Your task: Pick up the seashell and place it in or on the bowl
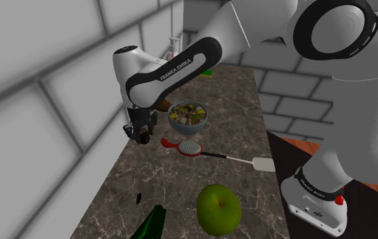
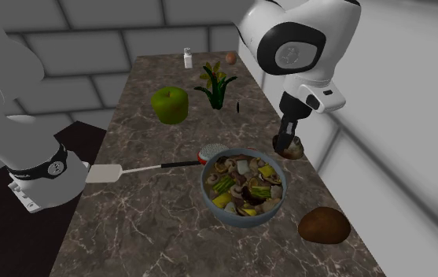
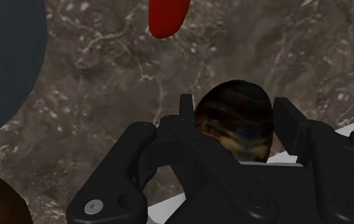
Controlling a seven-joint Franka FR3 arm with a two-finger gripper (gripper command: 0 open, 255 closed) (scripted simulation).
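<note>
While clasped, seashell (image 3: 236, 121): dark, mottled brown, at tabletop (image 2: 150, 228) level near the bowl (image 2: 243, 223); lifted or not, cannot tell.
Pincer (image 1: 142, 134): narrow, closed on both seashell flanks, so secure for carrying.
Next, judged: raise, shift over food (image 2: 244, 185), release.

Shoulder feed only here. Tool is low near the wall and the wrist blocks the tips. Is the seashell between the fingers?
Observer: Yes. The wrist view shows the dark brown seashell between the fingers of the tool, and both look pressed against it.
Operator: Lifted?
Observer: In the second exterior view it sits low, right at the counter under the tool. Whether it touches the surface, I cannot tell.
Operator: Brown thing behind the arm?
Observer: A brown rounded lump lying beside the bowl, apart from it, near the counter's wall-side edge.
</note>
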